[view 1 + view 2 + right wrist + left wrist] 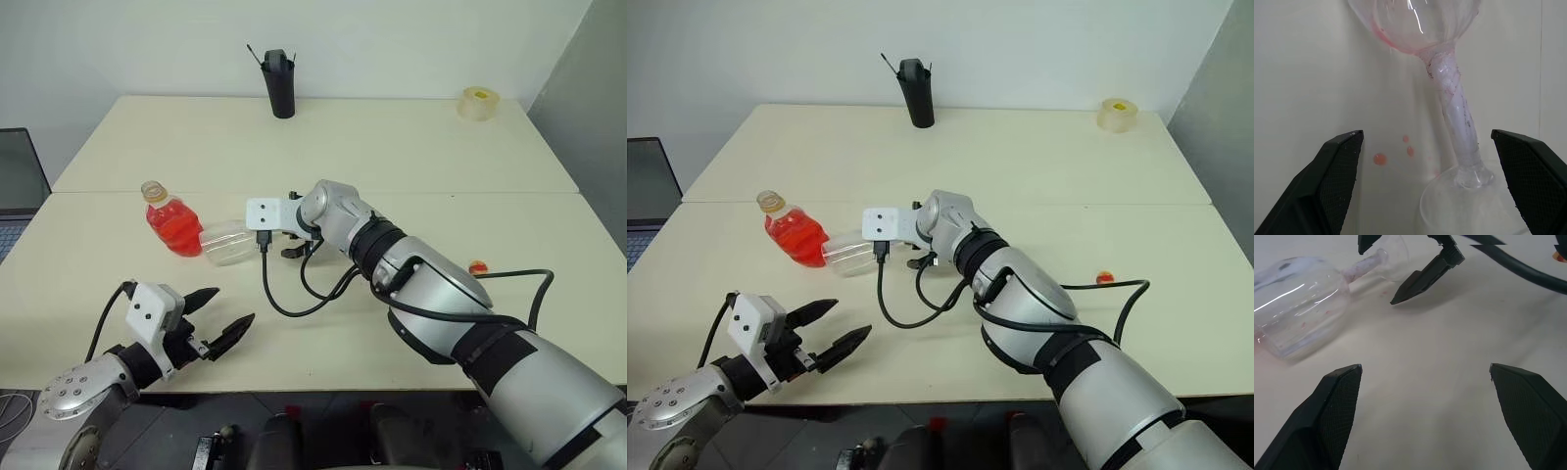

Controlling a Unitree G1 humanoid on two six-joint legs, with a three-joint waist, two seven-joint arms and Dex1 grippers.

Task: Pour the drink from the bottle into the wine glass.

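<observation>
Clearly, the wine glass [1449, 93] is lying on its side on the worktop [411, 147], not upright, w/ its long axis running roughly across the scene: bowl toward the bottle [172, 221], foot toward the right gripper [291, 240]. In the right wrist view the stem is seen just ahead of and between the two jaws, which are spread wide and hold nothing; the stem lies more along the gripper's pointing line than across it, the foot being the nearer end. The right arm is thus by far the nearer one. The left gripper [223, 317] hangs low at the near edge, jaws also fully apart and empty, well apart from both glass and bottle. The glass is seen as clear, w/ pink residue streaked on stem and lower bowl, and a few pink droplets [1380, 159] are spotted on the worktop just beside the stem (a spill, probably). The bottle stands touching or just beside the bowl's rim, leaning a little, cap off as far as can be told, approx. half filled w/ the drink [174, 231], bright red. Righting the glass is judged to be needed before any pouring.
</observation>
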